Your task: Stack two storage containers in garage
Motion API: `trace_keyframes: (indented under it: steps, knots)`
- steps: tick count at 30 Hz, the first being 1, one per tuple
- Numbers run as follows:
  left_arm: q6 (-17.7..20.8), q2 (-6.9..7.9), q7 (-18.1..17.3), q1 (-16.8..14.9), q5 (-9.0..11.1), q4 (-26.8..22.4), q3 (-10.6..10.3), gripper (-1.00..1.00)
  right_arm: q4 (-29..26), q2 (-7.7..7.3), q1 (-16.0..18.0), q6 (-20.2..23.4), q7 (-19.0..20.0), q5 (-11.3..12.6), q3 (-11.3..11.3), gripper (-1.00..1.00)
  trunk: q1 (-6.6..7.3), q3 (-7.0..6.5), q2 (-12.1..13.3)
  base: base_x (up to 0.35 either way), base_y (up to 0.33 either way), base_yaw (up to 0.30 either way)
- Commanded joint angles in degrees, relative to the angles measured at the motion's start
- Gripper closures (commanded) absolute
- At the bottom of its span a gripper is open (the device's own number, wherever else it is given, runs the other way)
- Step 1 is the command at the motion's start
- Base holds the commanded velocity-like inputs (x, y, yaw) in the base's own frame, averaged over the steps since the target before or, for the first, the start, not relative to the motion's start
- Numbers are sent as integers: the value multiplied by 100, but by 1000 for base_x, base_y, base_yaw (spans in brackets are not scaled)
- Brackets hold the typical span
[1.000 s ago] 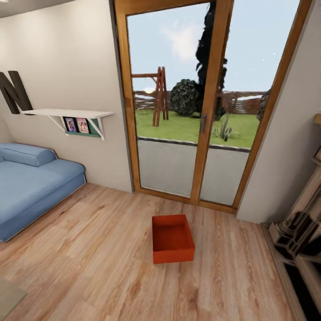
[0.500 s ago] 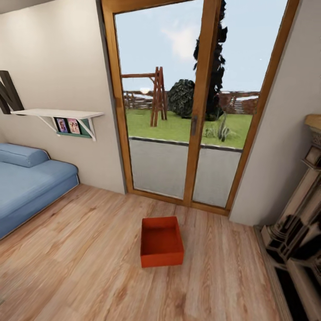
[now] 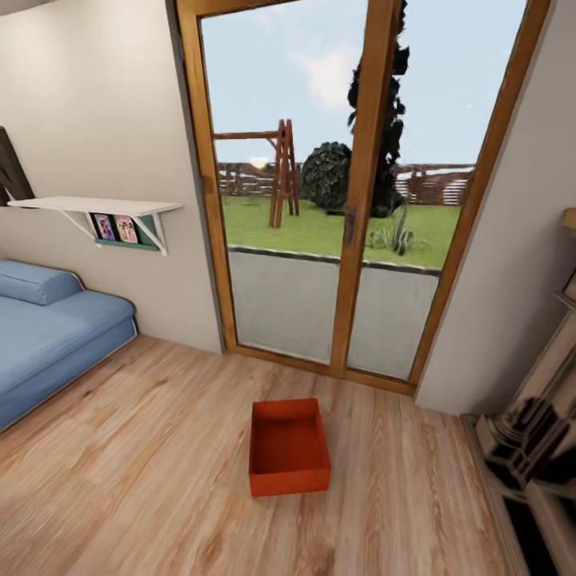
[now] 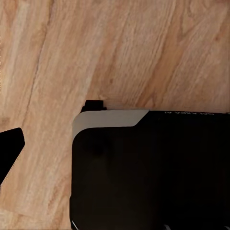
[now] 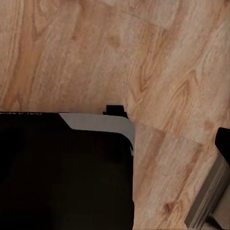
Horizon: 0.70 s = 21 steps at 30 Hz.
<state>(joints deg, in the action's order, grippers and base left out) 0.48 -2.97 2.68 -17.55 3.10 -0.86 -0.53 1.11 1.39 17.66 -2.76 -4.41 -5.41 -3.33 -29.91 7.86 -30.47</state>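
One orange-red open-top storage container (image 3: 288, 448) sits empty on the light wood plank floor (image 3: 160, 480) of the living room, a short way in front of the wood-framed glass doors (image 3: 336, 200), in the middle of the head view. The second container is out of view. Both wrist views look straight down at the plank floor (image 4: 120, 48) (image 5: 96, 48) past the robot's black base (image 4: 148, 167) (image 5: 62, 172).
A blue sofa (image 3: 48, 336) stands against the left wall under a white shelf (image 3: 96, 206) holding photos. A fireplace surround (image 3: 536, 448) juts out at the right edge. Open plank floor lies between the sofa and the container.
The whole head view has shifted as the camera turned right and drew nearer; the container now shows further left and slightly larger. The container itself has not moved.
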Motion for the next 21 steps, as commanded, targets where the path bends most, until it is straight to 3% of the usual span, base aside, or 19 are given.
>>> trace_keyframes:
  steps: [1,21]
  knots:
    - [5,-2,15,-3,32,-2,-8,-100,12,1,7,-23,-25,-57,-36,-100,-5,10,-8,328,0,0]
    - [5,-2,22,-4,24,-2,-8,-100,12,1,10,-23,-25,-57,-39,-100,-5,10,-8,326,0,0]
